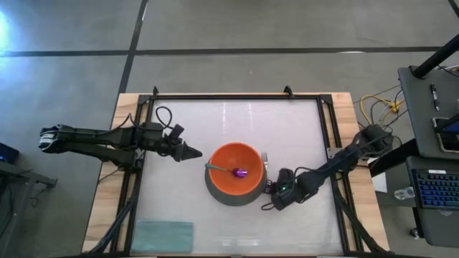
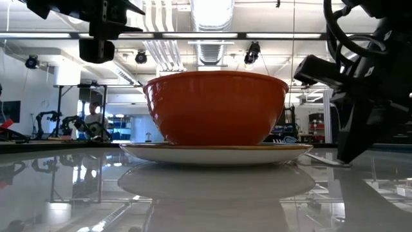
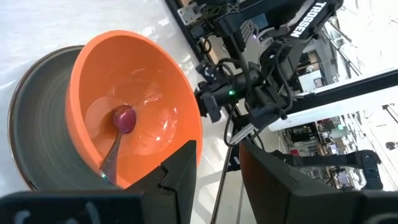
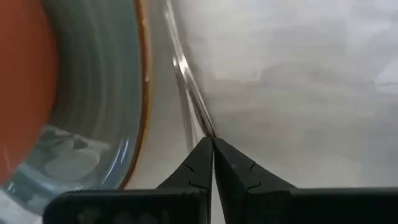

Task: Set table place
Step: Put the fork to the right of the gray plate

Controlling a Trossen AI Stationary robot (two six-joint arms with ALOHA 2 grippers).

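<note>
The orange bowl [image 1: 233,170] stands on the grey-green plate [image 1: 231,196] at the table's middle. The spoon lies in the bowl, its purple head [image 1: 240,172] on the bottom and its teal handle [image 1: 215,168] leaning on the left wall. The silver fork [image 1: 265,159] lies on the table just right of the plate. My right gripper [image 1: 267,188] is low at the fork's near end, shut on it. My left gripper [image 1: 195,152] hangs open and empty just left of the bowl; its wrist view shows the bowl [image 3: 137,106] and spoon head [image 3: 124,118]. My right gripper pinches the fork's handle [image 4: 200,122] near its near end between its two fingertips. The fingers come in low over the table and point steeply down onto the fork. The fork runs forward from the tips on the table, beside the plate's rim [image 4: 146,93].
A teal cloth [image 1: 163,235] lies at the near left corner. The black frame [image 1: 237,96] runs around the white tabletop. A desk with a keyboard [image 1: 437,190] stands off the table's right side. White tabletop shows to the far and near sides of the plate.
</note>
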